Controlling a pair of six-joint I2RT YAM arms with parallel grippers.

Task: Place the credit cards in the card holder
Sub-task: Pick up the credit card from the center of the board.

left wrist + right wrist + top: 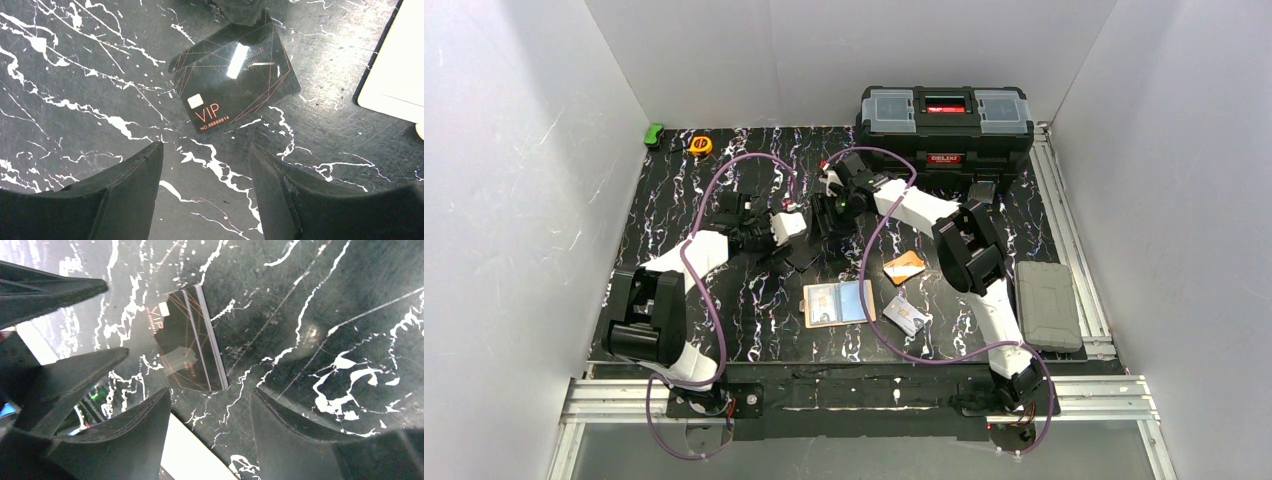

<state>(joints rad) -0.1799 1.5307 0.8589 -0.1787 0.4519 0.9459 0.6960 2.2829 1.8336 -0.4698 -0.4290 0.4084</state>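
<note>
Credit cards (pixel 235 75) on table (pixel 75 125); left gripper (pixel 205 147), right gripper (pixel 211 392) part-open, empty.

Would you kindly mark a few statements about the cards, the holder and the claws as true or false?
1. The left claw grips the black VIP card. False: it is open and empty, and the card lies on the table ahead of it.
2. The orange card is inside the card holder. False: it lies on the table, apart from the holder.
3. The card holder lies open. True.
4. The toolbox has its lid shut. True.
</note>
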